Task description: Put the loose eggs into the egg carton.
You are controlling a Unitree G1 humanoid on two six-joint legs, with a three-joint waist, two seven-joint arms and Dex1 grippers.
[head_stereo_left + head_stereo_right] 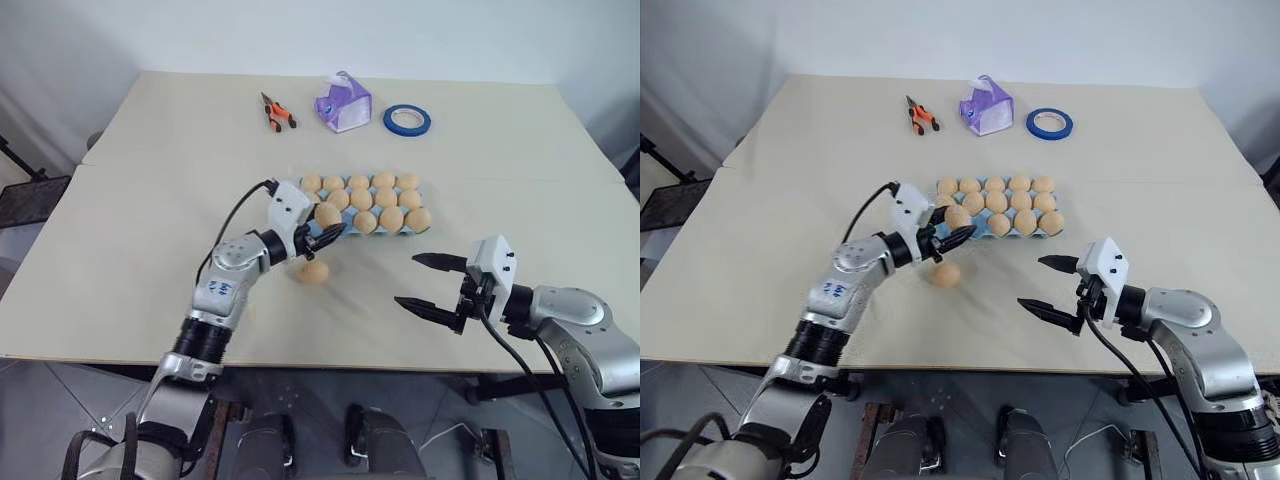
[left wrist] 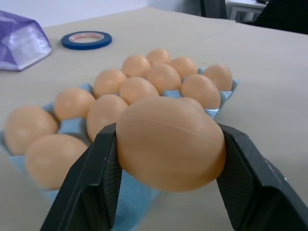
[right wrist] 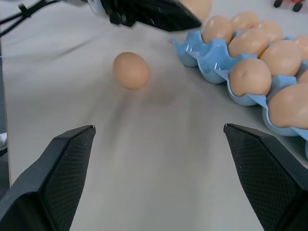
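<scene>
Left black claw (image 1: 322, 232) pinched one smooth orange-tan egg (image 1: 327, 215) beside the light blue egg carton (image 1: 980, 231)
It should lower it gently into the empty corner cup (right claw (image 1: 430, 283) wide apart, holding nothing)

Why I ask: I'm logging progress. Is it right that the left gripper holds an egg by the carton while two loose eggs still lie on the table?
Not quite. The left gripper does hold an egg by the egg carton, but one loose egg lies on the table, not two. The left eye view shows it.
</scene>
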